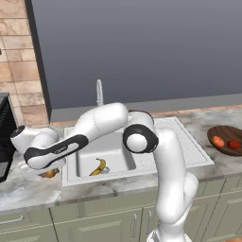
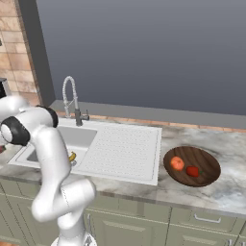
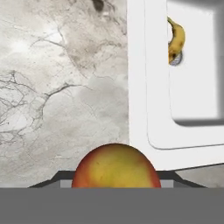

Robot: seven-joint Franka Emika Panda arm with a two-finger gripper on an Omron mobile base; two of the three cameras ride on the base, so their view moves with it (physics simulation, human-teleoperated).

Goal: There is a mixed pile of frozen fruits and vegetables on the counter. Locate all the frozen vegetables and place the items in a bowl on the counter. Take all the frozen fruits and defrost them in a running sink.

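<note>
Fruit [image 3: 115,165], round and orange-yellow with a red blush, sits at the bottom of the hand view between the dark finger tips of the end effector [image 3: 115,177], which flank it closely on both sides. The fingers appear to be pinching it, part-way spread around its width. Below the fruit in that view lies the pale marbled table [image 3: 61,87], just left of the sink [image 3: 148,109].

From the left base camera, the white arm reaches across the sink [image 1: 142,165] to the table [image 1: 28,189] on the sink's left side, and a bit of orange fruit [image 1: 48,173] shows under the hand, low over the table and just beside the sink's left rim.

A yellow banana [image 1: 99,166] lies inside the sink basin, near the drain; the hand view also shows the banana [image 3: 176,39] on the white basin floor. The coil faucet [image 2: 71,98] stands at the back edge of the sink.

To the right of the sink, well apart from it, a dark wooden bowl [image 2: 206,163] rests on the table. In the bowl lie a round orange-red tomato [image 2: 177,164] and a smaller bright red pepper [image 2: 192,171], close beside each other.
</note>
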